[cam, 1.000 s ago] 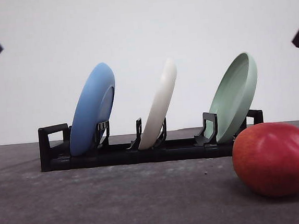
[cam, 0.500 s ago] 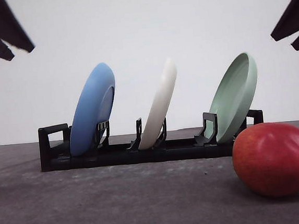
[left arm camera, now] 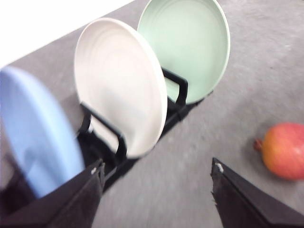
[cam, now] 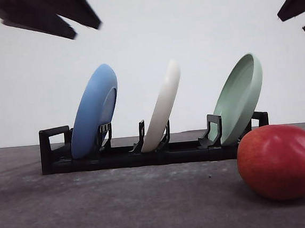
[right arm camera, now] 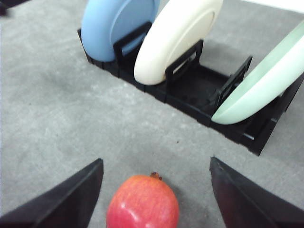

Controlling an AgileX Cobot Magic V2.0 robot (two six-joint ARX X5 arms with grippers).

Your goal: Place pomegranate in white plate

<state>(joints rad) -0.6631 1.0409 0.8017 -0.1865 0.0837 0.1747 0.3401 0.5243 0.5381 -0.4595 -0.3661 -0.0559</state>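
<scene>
Pomegranate: you are looking at a glossy red, roundish pomegranate (cam: pixel 280 162) lying on the grey matte tabletop (cam: pixel 123 207), near right, its tan stem nub pointing right; nothing is touching it.
White plate: the matte cream round plate (cam: pixel 163 105) is standing on edge, leaning right, in the middle slot of the black plastic dish rack (cam: pixel 145 152), to the far left of the fruit.
Neighbours: a blue round plate (cam: pixel 94 109) is sitting in the left slot and a pale green round plate (cam: pixel 240 98) in the right slot, just behind the fruit.
Right gripper: your right gripper (right arm camera: pixel 154 190) is hovering above the pomegranate (right arm camera: pixel 142 202), fingers spread wide on either side, holding nothing.
Left gripper: your left gripper (left arm camera: pixel 156 190) is hanging in front of the rack, fingers wide apart and empty, facing the white plate (left arm camera: pixel 121 85).
</scene>
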